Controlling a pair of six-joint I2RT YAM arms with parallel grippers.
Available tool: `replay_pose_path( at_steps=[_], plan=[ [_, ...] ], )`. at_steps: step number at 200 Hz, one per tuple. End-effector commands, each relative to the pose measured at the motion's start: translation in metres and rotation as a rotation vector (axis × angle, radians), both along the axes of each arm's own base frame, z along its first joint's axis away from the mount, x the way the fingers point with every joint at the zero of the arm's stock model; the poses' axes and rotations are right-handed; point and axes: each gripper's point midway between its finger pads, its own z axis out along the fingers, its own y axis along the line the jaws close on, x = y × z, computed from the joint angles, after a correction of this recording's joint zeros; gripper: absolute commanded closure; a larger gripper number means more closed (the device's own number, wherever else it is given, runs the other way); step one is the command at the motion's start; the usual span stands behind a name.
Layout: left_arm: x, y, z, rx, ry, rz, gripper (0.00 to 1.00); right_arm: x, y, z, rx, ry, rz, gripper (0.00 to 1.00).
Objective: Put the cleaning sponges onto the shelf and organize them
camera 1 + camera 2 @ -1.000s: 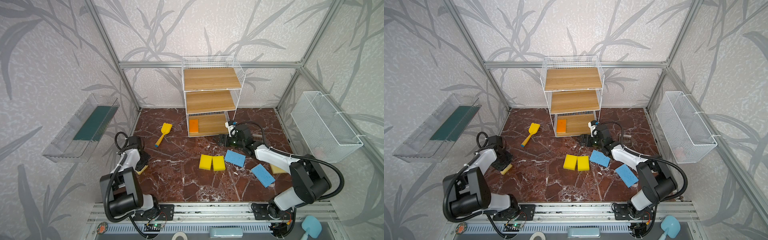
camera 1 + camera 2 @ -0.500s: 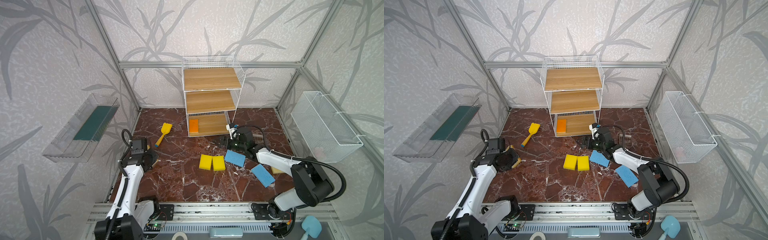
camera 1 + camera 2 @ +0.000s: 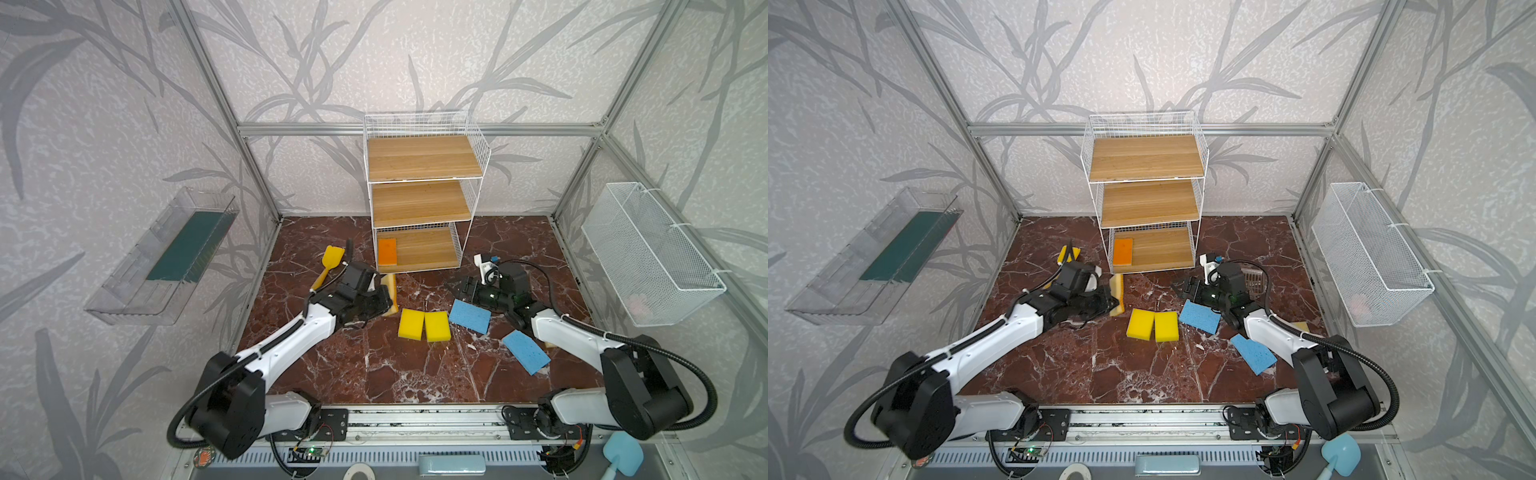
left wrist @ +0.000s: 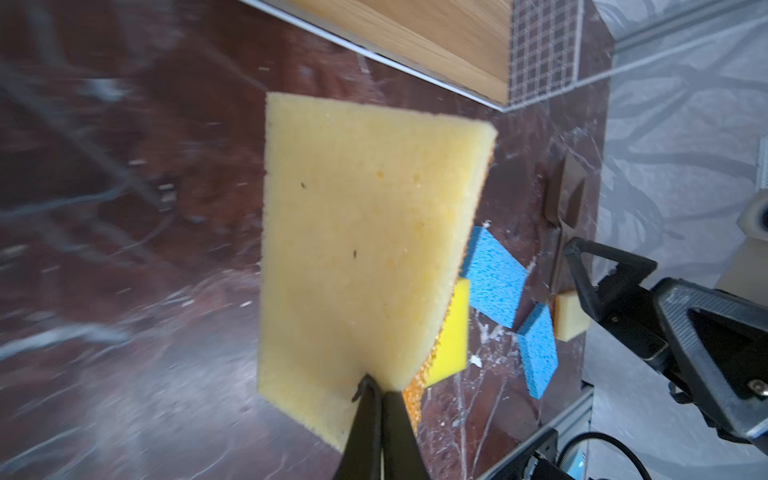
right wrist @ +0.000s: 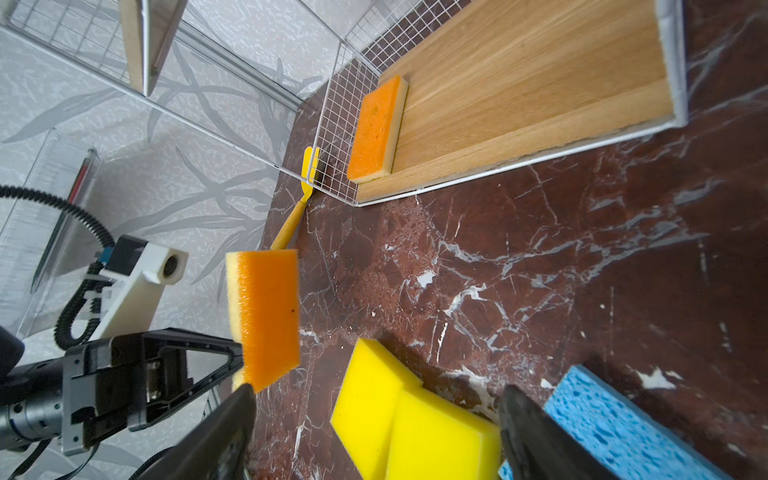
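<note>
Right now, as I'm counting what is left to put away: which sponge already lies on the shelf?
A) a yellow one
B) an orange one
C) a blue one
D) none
B: a single orange sponge lies orange face up on the bottom board of the shelf, by its left wire side in both top views.

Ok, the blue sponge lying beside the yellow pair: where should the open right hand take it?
Probably from above, pinching the blue sponge across its two long edges: it lies flat and thin, those edges look free, while one short end crowds the yellow pair.
</note>
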Motion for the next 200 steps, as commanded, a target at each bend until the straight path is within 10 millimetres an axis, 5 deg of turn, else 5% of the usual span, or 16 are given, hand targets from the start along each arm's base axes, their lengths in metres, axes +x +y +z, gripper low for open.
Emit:
replay_pose_path(
  at_steps=[1, 28, 52, 99, 146, 200],
  plan=[
    [0.027, -0.055, 0.041, -0.217, -0.121, -0.08, 1.0, -0.008, -0.015, -0.004, -0.037, 0.01, -0.02, 0.1],
    [0.04, -0.085, 0.034, -0.377, -0.102, -0.107, 1.0, -0.009, -0.029, -0.002, -0.064, 0.003, -0.056, 0.09],
    [0.039, -0.086, 0.015, -0.413, -0.078, -0.104, 0.99, -0.01, -0.032, -0.003, -0.096, -0.003, -0.053, 0.09],
    [0.035, -0.036, -0.007, -0.427, -0.043, -0.015, 0.71, -0.008, -0.017, -0.013, -0.156, 0.013, 0.009, 0.04],
    [0.012, 0.0, -0.02, -0.312, -0.023, 0.028, 0.48, -0.012, 0.027, -0.019, -0.248, -0.01, 0.12, 0.04],
    [-0.011, 0.049, -0.027, -0.007, -0.019, 0.103, 0.29, -0.018, 0.062, -0.033, -0.448, -0.024, 0.171, 0.01]
  ],
)
